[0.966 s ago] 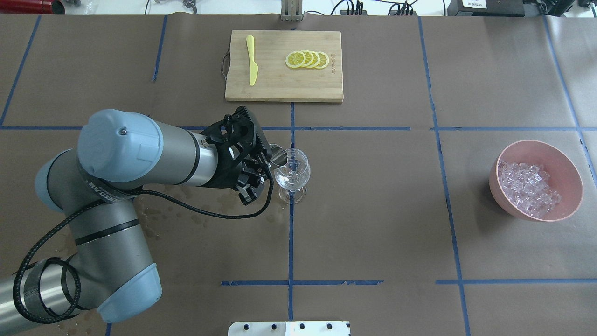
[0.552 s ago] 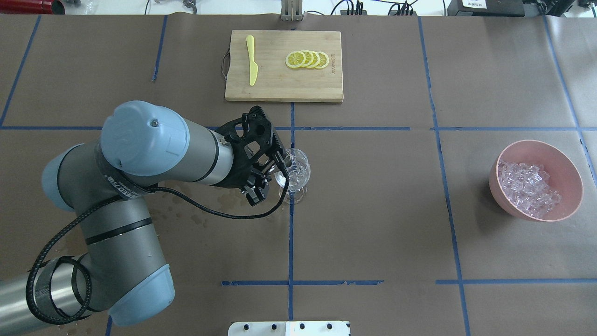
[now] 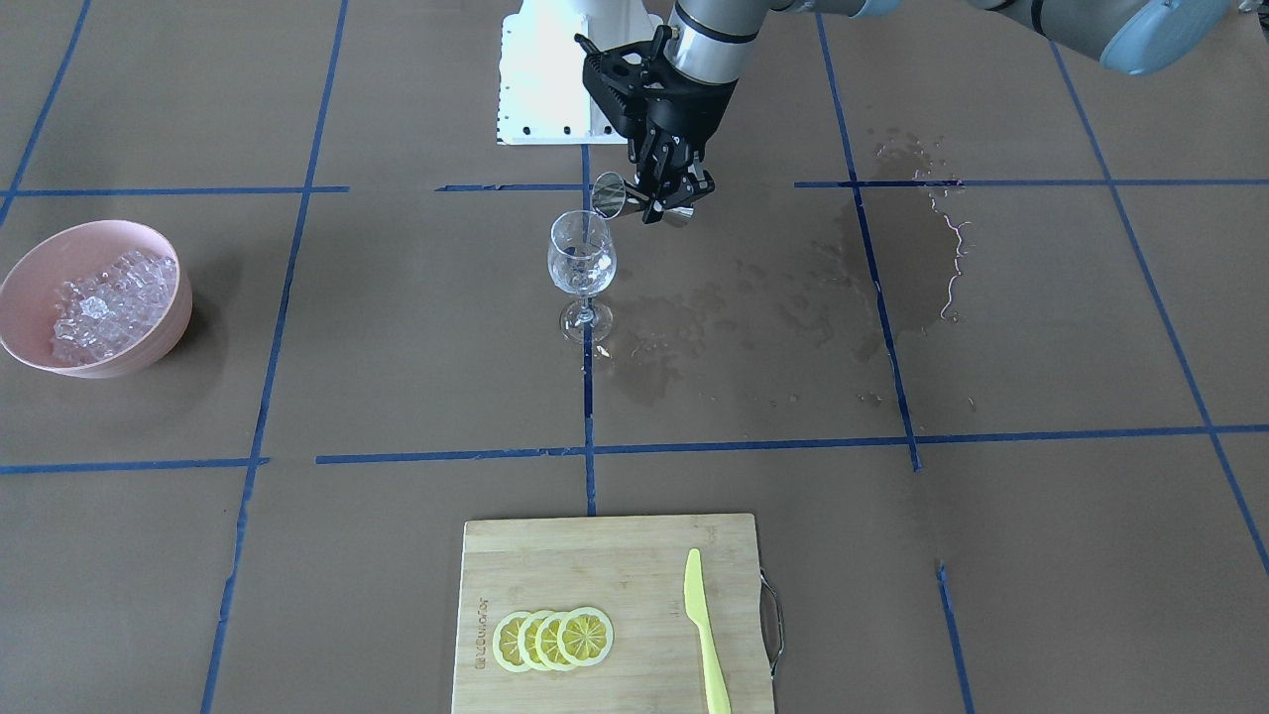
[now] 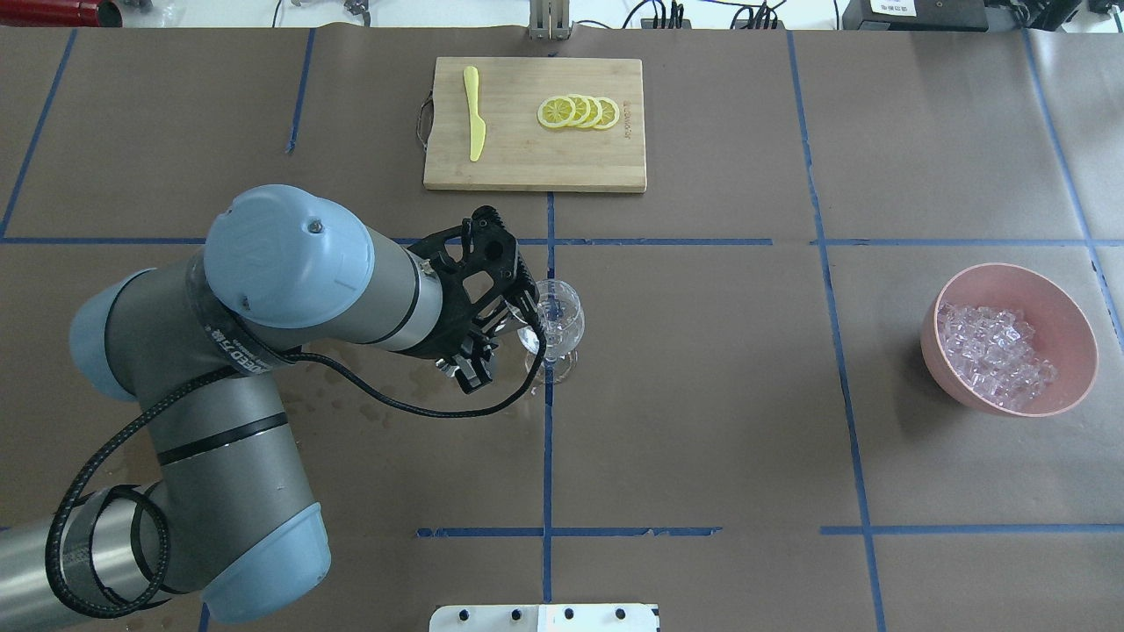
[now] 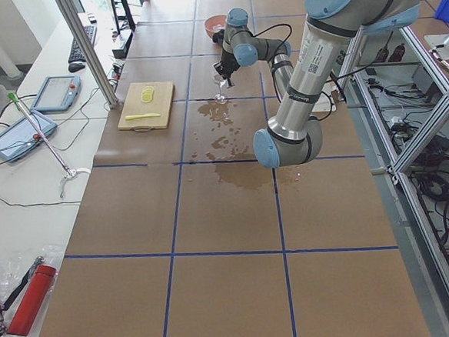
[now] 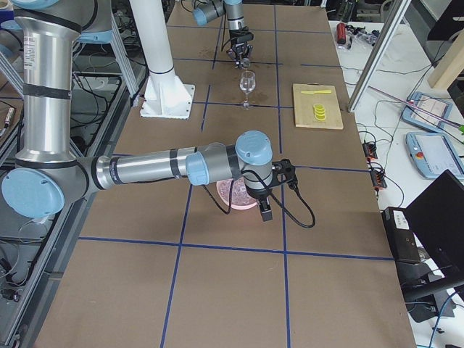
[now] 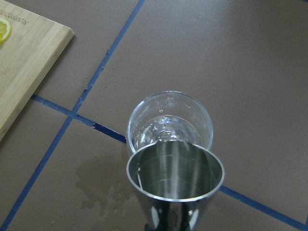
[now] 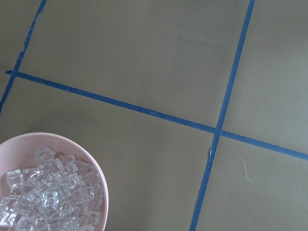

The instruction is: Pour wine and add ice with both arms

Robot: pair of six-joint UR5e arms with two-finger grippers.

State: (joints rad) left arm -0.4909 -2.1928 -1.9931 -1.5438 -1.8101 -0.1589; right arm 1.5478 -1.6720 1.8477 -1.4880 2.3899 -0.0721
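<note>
Table (image 4: 702, 395): brown paper marked into squares by blue tape; dark wet patches (image 3: 753, 297) on the robot's left of the middle.
Room: desks (image 5: 29, 128) with screens and cables along the far long side; metal framing behind the robot.
Left arm (image 4: 290, 281): reaches in to the table's middle.
Right arm (image 6: 145, 168): stretched low toward the bowl at the robot's right end.
Board (image 4: 527, 158): wooden, at the far edge, carrying lemon slices (image 4: 580, 112) and a yellow knife (image 4: 474, 114).
Bowl (image 4: 1080, 351): pink, well apart from the glass.
Ice (image 4: 992, 355): heaped inside the bowl, none elsewhere.
Left gripper (image 3: 666, 201): fingers pinched on the steel cup's body.
Right gripper (image 6: 264, 206): just beside the bowl; how far its fingers are spread cannot be told.
Glass (image 3: 582, 266): upright on its stem on a tape line, a little clear liquid in it.
Cup (image 7: 175, 178): tipped almost level, long axis along the table, mouth toward the robot's right, lip over the glass's rim.
</note>
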